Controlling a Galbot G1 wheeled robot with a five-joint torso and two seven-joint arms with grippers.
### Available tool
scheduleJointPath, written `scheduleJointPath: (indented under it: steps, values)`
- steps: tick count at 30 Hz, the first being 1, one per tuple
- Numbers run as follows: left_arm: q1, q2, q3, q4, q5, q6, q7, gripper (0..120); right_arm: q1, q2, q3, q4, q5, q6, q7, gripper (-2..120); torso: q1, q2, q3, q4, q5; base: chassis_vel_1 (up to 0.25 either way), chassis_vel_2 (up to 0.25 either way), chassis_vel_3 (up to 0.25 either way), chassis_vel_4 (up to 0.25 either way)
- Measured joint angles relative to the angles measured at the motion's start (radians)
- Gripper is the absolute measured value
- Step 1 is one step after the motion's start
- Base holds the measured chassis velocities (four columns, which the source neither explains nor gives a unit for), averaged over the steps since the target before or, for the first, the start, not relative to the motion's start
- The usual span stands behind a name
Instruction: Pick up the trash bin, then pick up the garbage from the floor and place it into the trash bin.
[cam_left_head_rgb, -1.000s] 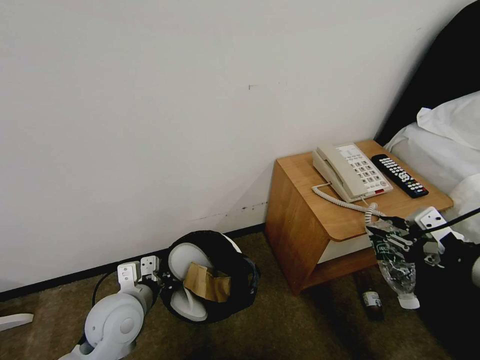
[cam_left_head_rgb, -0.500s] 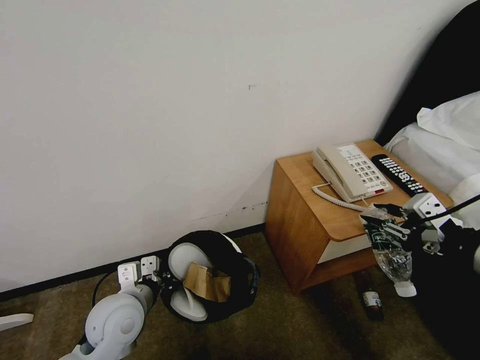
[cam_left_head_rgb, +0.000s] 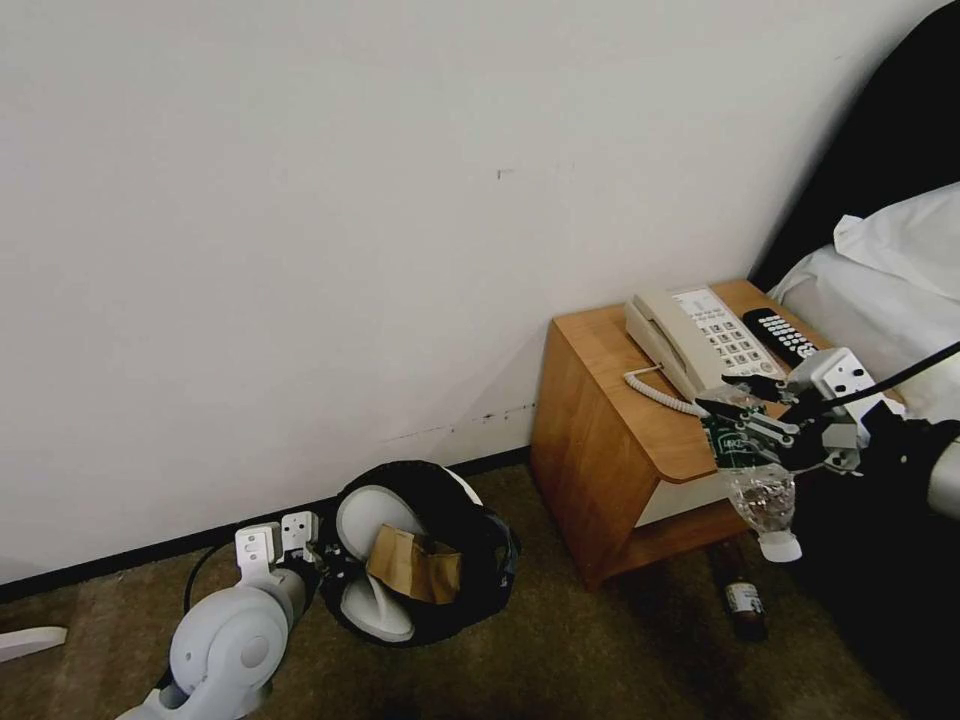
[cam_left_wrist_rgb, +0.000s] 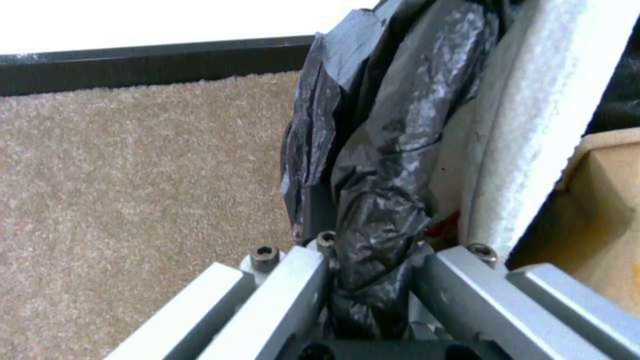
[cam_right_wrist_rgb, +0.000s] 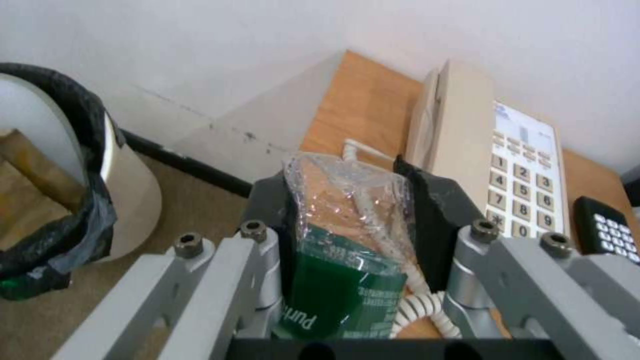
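right end effector (cam_left_head_rgb: 745, 425) clamps plastic bottle (cam_left_head_rgb: 752, 470) | left end effector (cam_left_wrist_rgb: 363, 280) grips trash bin (cam_left_head_rgb: 480, 540) rim

White trash bin (cam_left_head_rgb: 470, 490) lined with crinkly black bag, white slipper (cam_left_head_rgb: 370, 520) and brown cardboard piece (cam_left_head_rgb: 412, 566) inside, clear plastic bottle (cam_left_head_rgb: 755, 470) with green label and white cap, beige phone (cam_left_head_rgb: 700, 340), black remote (cam_left_head_rgb: 785, 335), orange-brown wooden desk (cam_left_head_rgb: 590, 440), tan carpet (cam_left_head_rgb: 560, 650)

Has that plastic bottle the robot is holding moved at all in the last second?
Yes. The plastic bottle, clamped in the right gripper, has risen and shifted left; it now overlaps the nightstand's front edge, nearer the phone.
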Motion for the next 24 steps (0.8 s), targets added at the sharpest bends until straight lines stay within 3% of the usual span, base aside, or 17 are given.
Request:
scheduleJointPath:
  steps: [8,14,24]
  values:
    - [-0.014,0.008,0.007,-0.001,0.002,0.001,0.009,0,0.099,-0.042,-0.092,0.000,0.020,0.008,0.028,33,0.000,0.000,0.000,-0.0001,-0.0002,0.000,0.000,0.000,0.000]
    - [-0.018,0.020,0.006,-0.010,0.003,0.005,0.010,0,0.276,-0.098,-0.249,0.000,0.074,-0.002,0.082,33,0.000,0.000,0.000,0.0001,0.0000,0.000,0.000,0.000,0.000]
    - [-0.016,0.027,0.003,-0.029,0.002,0.015,0.001,0,0.310,-0.172,-0.286,-0.004,0.091,0.009,0.079,33,0.000,0.000,0.000,0.0000,-0.0001,0.000,0.000,0.000,0.000]
